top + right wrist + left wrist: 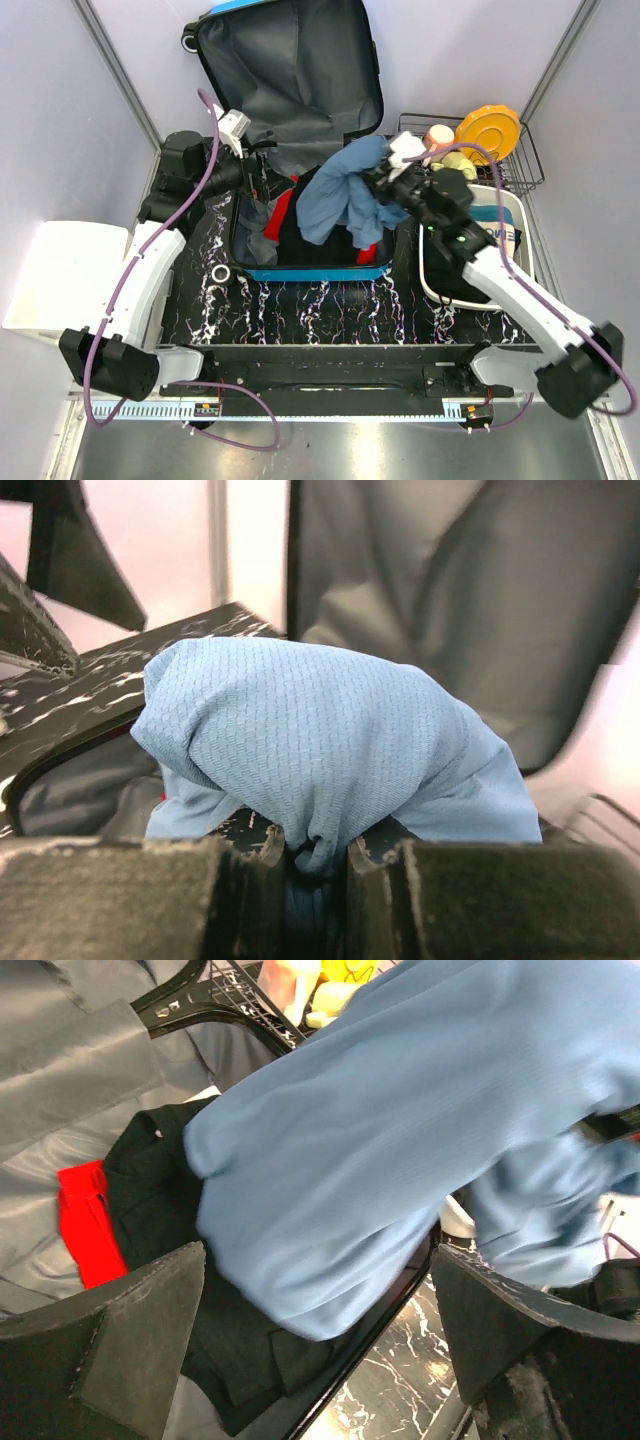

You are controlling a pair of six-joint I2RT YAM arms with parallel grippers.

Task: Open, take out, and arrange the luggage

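The blue suitcase (300, 272) lies open on the table, its grey-lined lid (290, 70) standing up at the back. Inside lie black (300, 240) and red (280, 215) clothes. My right gripper (385, 180) is shut on a light blue shirt (335, 195) and holds it above the suitcase's right side; the cloth is pinched between the fingers in the right wrist view (310, 770). My left gripper (262, 180) is open and empty over the suitcase's left rim. In the left wrist view the blue shirt (400, 1130) hangs ahead of its spread fingers (150, 1330).
A black wire basket (520, 150) with an orange disc (488, 130) and cups stands at the back right. A white bin (515, 215) sits under my right arm. Another white bin (60, 275) is at the left. A small ring (221, 273) lies by the suitcase.
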